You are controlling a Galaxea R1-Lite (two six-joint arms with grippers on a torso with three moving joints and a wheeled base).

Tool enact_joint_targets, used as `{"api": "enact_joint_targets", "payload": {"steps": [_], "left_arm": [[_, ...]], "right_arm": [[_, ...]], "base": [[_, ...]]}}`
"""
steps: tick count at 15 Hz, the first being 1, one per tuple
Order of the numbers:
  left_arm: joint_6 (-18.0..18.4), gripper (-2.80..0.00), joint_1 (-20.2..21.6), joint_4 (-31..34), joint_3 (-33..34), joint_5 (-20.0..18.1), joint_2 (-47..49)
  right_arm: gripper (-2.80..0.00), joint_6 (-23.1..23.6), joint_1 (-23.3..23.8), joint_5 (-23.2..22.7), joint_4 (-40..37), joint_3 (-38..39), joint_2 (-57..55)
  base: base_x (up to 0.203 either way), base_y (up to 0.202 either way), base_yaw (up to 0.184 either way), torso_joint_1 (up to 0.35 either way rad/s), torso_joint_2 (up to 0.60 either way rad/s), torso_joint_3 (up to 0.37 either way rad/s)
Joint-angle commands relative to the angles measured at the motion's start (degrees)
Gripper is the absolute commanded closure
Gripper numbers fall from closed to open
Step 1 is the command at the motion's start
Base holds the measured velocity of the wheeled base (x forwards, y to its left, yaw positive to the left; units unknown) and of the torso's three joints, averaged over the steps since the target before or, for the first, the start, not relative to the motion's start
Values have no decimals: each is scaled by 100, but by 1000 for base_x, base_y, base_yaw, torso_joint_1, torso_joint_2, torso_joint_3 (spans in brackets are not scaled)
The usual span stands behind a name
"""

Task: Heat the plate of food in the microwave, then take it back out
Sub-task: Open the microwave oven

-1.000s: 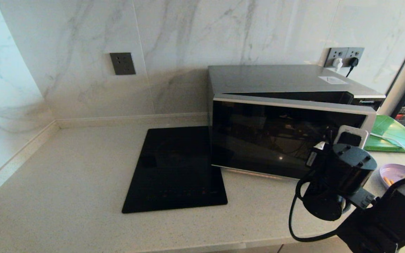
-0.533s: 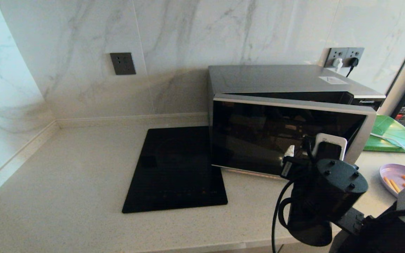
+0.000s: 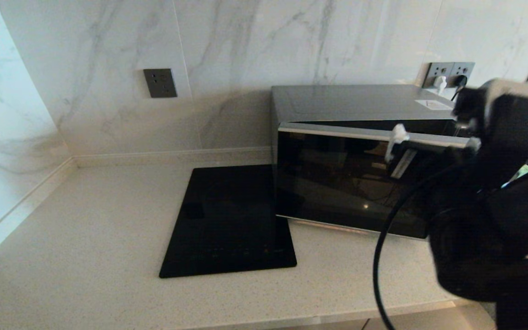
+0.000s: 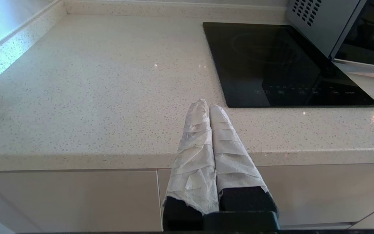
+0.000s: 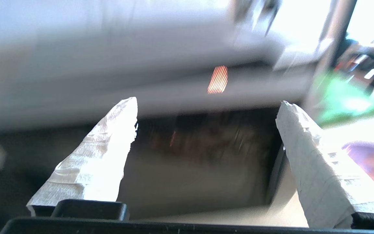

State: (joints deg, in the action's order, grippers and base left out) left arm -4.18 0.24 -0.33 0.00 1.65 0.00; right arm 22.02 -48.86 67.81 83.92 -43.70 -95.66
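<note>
right gripper (image 5: 206, 107) wide open, empty, facing microwave (image 3: 360, 151) | plate of food (image 5: 373, 164) only in right wrist view

silver-black microwave (image 3: 365, 137), seemingly lilac plate (image 5: 372, 162), white-veined marble wall (image 3: 255, 55).

You faced a white marble-veined wall (image 3: 255, 50) that met a side wall in a corner on the left. A pale speckled stone countertop (image 3: 85, 238) ran along it, edged by a low upstand (image 3: 167, 156). A grey socket plate (image 3: 160, 83) sat on the wall, and a double socket (image 3: 449, 73) held two plugs. A flat black glass cooktop (image 3: 229, 222) lay on the counter. Below were pale cabinet fronts (image 4: 67, 198).
</note>
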Motion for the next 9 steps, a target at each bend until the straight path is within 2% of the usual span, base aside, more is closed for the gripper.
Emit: {"api": "enact_joint_targets", "payload": {"steps": [1,3,7,9], "left_arm": [[-4,0,2,-2,0,2,1],[-4,0,2,-2,0,2,9],[-4,0,2,-2,0,2,1],[-4,0,2,-2,0,2,9]], "right_arm": [[-280,531,150,-18,-1045,-840,1012],[-280,649,197,-42,-2277,-1324,1210],[-280,651,268,-166,-4334,-1748,1278],[-280,623,715,-837,-5710,-2082,1350]], "base": [[0,0,0,0,0,0],[0,0,0,0,0,0],[0,0,0,0,0,0],[0,0,0,0,0,0]]}}
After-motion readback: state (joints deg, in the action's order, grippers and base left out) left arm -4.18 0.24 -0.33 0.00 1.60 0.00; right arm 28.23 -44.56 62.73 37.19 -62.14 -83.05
